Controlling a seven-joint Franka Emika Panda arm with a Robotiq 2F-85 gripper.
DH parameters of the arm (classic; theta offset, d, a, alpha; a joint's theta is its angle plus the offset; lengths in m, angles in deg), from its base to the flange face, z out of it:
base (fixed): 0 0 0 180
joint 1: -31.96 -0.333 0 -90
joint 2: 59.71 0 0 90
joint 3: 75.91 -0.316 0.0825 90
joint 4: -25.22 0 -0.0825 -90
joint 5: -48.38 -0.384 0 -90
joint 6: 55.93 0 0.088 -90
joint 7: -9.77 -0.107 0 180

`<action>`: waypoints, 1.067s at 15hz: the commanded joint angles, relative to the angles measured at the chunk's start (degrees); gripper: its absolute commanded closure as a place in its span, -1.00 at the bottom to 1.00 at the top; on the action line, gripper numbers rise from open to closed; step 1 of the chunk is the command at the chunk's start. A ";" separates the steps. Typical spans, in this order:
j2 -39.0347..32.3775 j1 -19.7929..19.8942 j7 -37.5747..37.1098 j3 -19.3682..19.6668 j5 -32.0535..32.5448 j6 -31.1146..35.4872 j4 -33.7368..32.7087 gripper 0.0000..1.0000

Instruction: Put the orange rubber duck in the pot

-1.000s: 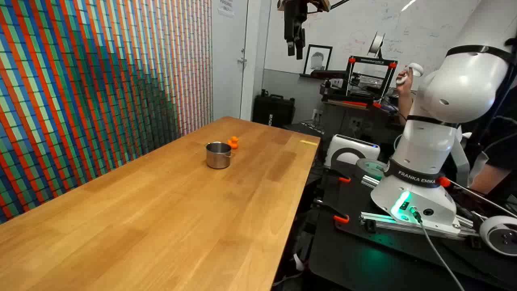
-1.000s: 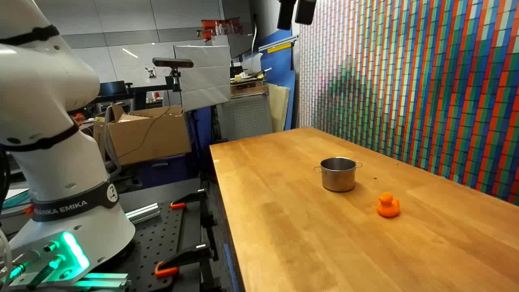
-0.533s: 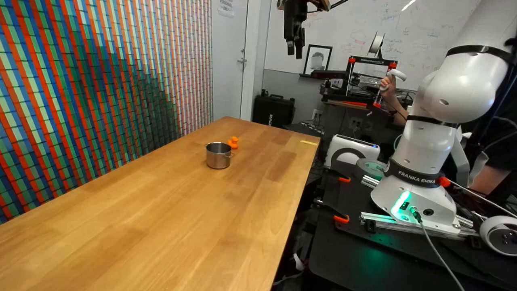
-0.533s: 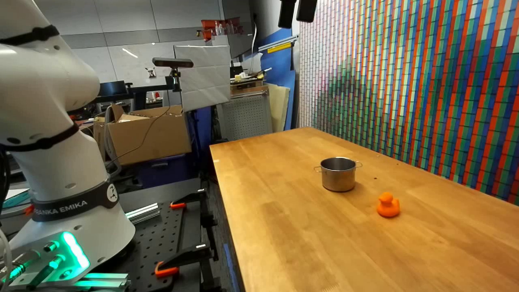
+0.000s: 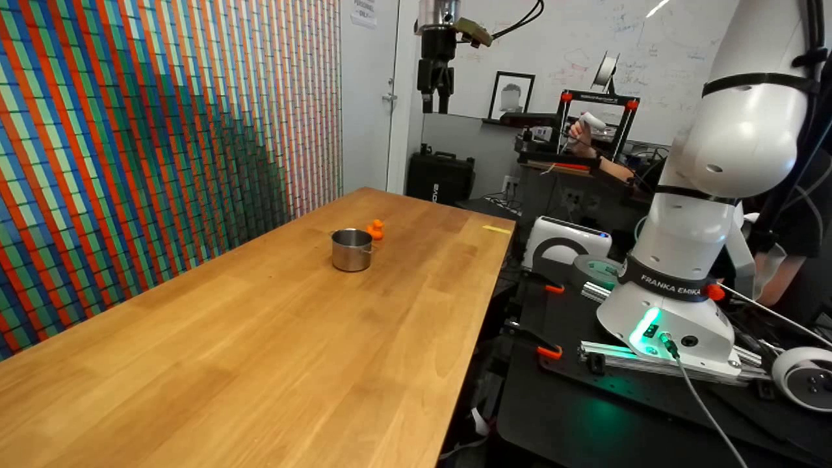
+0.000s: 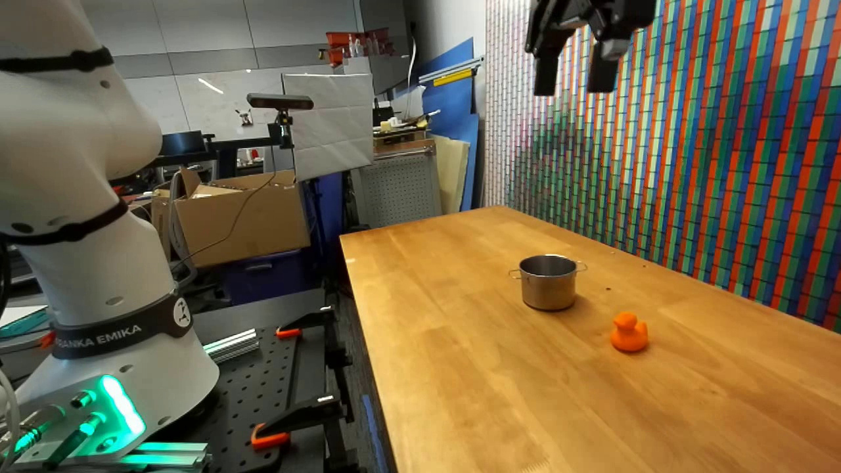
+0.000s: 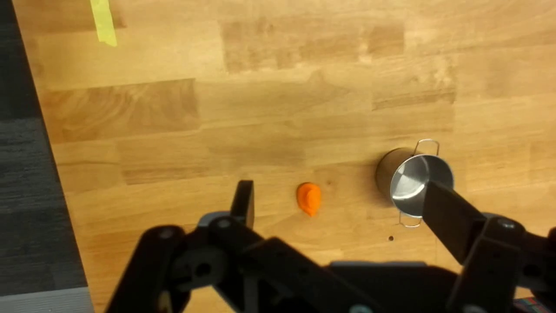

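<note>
The orange rubber duck [image 6: 629, 334] sits upright on the wooden table, beside and apart from the pot. In an exterior view the duck [image 5: 375, 229] shows partly behind the pot [image 5: 351, 251]. The pot [image 6: 548, 284] is a shiny grey metal cylinder with thin wire handles, standing upright. In the wrist view its inside is bare where it shows. My gripper [image 6: 573, 90] is open and empty, high above the table. In the wrist view the duck [image 7: 309, 198] appears between the spread fingers of the gripper [image 7: 339, 187], and one fingertip overlaps the view of the pot [image 7: 412, 182].
A colourful tiled wall [image 6: 690, 151] runs along the table's far long side. A strip of yellow tape [image 5: 496, 229] lies near the table edge. The arm's base [image 5: 669, 318] stands on a black bench with clamps beside the table. A person's hand shows behind the arm.
My gripper has moved out over the table, towards the tiled wall, and come lower. The person's hand has moved too. The duck and pot have stayed in place.
</note>
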 commanded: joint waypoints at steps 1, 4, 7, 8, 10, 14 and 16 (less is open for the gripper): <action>-8.47 1.30 0.41 -1.52 0.15 5.01 -5.24 -1.00; -13.74 1.22 0.14 -2.53 1.03 9.61 -5.53 -1.00; -17.99 1.07 -0.24 -3.77 1.03 13.60 -4.54 -1.00; -19.31 0.89 -0.42 -4.20 1.44 15.24 -4.26 -1.00; -21.61 0.55 -1.10 -4.89 2.39 17.98 -3.76 -1.00; -25.62 0.06 -1.28 -5.75 5.26 23.15 -2.21 -1.00; -28.15 -0.23 -2.41 -5.65 6.83 26.13 -2.67 -1.00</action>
